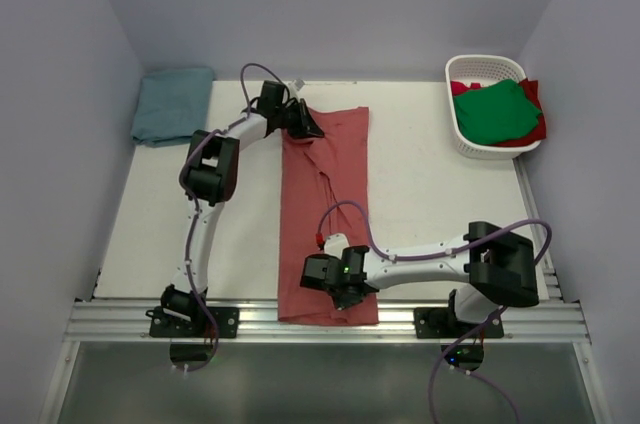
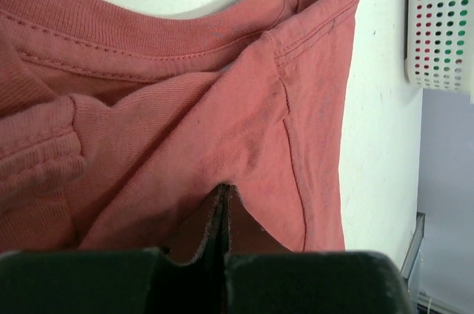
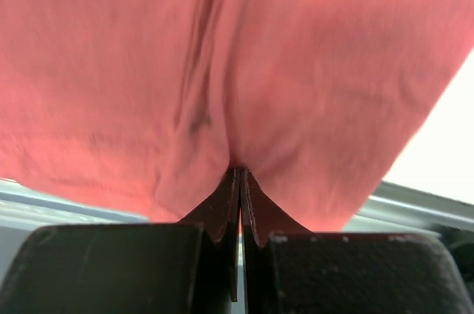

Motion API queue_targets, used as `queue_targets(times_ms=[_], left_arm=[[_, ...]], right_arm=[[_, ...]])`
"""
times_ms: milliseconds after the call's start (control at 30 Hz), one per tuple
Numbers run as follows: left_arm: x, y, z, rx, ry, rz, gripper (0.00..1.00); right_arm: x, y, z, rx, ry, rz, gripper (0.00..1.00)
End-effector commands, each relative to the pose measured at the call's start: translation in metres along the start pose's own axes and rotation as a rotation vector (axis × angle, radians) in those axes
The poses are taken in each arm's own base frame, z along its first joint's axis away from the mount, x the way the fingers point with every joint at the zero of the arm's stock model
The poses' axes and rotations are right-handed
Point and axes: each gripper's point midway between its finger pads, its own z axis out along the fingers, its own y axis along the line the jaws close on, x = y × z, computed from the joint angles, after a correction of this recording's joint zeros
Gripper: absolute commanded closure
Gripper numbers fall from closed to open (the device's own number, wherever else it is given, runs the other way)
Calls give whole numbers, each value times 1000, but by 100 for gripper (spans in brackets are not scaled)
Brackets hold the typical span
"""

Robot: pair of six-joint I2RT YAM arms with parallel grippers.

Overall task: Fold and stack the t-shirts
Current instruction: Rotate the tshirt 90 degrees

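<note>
The left hand (image 2: pixel 224 195) is pinched shut on a small bit of the faded red shirt (image 1: pixel 325 204), close to its collar end. That is at the top middle of the overhead view. The right hand (image 3: pixel 239 173) is pinched shut too. It holds the bottom end of the same shirt, low in the middle of that view, right by the metal rail (image 1: pixel 520 319).

Between the two hands the shirt lies in one long strip down the middle of the white tabletop (image 1: pixel 430 204).

I think this shirt is light, soft and floppy. It will sag and wrinkle if only one spot is lifted. The best places to hold look like the two ends, with all the layers pinched together so none slips out.

A teal-blue shirt (image 1: pixel 175 104) sits folded in the upper left. In the upper right, a green shirt (image 1: pixel 500 109) and a brighter red shirt (image 1: pixel 532 132) lie in a white basket (image 1: pixel 485 64).
</note>
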Motion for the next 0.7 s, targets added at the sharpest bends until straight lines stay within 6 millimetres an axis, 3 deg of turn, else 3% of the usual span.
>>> queue_targets(times_ms=[0,133,200,233,267,333,367,400,467,533,567,600,633,667], left_arm=[[9,72,11,-182,-6,-65,100],[-12,47,3,-115,-59,-18,100],[-38,14,-13,-47,-128,42,100],[-48,2,-21,-26,-155,64,100],[-68,-27,-40,11,-212,114,96],[-86,-58,-63,48,-267,163,75],[-103,-93,-88,92,-338,233,68],[-110,-107,-102,101,-371,256,55],[-120,-141,-141,115,-448,320,42],[-122,-150,-162,85,-501,336,29],[-115,-154,-178,61,-516,337,27],[-114,-147,-186,9,-541,320,26],[-98,-127,-184,-44,-517,289,26],[-92,-131,-199,-70,-535,280,26]], right_arm=[[0,-16,-10,55,-23,5,100],[-11,-7,-14,3,-76,-12,100],[-21,1,-26,-53,-116,-13,100],[-27,5,-31,-81,-144,-21,95],[-33,9,-38,-104,-166,-20,89],[-46,14,-56,-154,-228,-28,75],[-53,16,-64,-169,-255,-28,63],[-58,17,-72,-182,-278,-34,59],[-74,18,-89,-194,-344,-65,44],[-86,12,-99,-154,-393,-97,33],[-101,13,-108,-125,-445,-95,29],[-109,9,-112,-92,-473,-99,23],[-120,8,-123,-69,-502,-114,22],[-127,6,-122,-33,-512,-128,21]])
